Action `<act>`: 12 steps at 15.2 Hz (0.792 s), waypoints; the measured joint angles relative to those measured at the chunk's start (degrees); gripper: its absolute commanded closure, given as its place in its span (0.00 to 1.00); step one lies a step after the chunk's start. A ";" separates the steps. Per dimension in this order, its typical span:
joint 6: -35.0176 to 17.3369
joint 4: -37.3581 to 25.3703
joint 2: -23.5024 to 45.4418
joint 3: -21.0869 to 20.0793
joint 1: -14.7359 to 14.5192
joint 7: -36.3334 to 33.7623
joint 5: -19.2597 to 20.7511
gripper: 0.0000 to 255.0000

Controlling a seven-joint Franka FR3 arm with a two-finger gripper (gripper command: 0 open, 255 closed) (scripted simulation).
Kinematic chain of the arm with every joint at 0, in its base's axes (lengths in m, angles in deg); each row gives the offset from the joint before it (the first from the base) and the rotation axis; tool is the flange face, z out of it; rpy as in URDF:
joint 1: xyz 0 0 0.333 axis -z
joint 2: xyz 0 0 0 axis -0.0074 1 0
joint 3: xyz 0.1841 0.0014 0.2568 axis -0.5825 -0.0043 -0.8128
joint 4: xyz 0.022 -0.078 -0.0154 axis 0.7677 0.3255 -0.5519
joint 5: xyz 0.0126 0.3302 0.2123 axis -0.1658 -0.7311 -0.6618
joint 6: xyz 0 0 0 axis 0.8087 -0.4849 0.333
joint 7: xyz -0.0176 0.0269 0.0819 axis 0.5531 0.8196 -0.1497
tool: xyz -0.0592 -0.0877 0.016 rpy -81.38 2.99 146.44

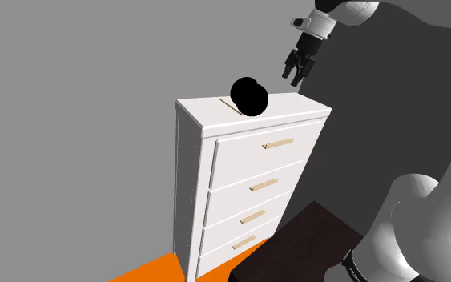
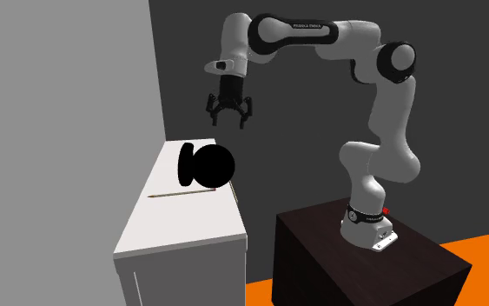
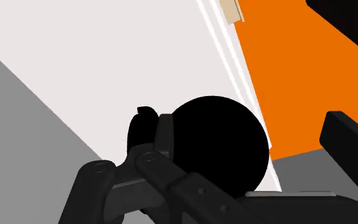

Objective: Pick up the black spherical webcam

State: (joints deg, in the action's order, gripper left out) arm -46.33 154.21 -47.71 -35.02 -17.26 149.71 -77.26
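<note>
Item: black spherical webcam point(image 2: 209, 165). Sits on the white top of a chest of drawers point(image 1: 207, 110), near the top's far end in the second exterior view, with a smaller black part attached at one side.
Beside it: a thin tan stick point(image 2: 177, 194), lying flat on the same top.
Hand point(image 2: 229, 122): black, fingers spread well apart, holding nothing; hangs in the air above the webcam, clear of it.
Base: dark box stand point(image 2: 355, 269) on an orange floor point(image 2: 485, 252).
</note>
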 measured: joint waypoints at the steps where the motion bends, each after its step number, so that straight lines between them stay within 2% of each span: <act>1: 1.13 -3.44 3.72 1.92 -0.61 4.84 -2.46 0.00; 3: 3.21 -9.43 10.86 4.40 -0.91 14.07 -7.61 0.00; 5: 6.78 -16.36 17.66 5.50 0.34 22.51 -12.59 0.00; 9: 14.33 -32.08 31.59 3.73 6.24 36.23 -21.64 0.00; 10: 15.97 -35.06 33.63 3.14 7.53 37.97 -22.82 0.00; 12: 15.83 -35.59 34.80 2.64 8.00 39.49 -23.44 0.00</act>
State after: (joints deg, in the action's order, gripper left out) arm -30.50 118.62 -12.91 -32.38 -9.26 189.20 -100.70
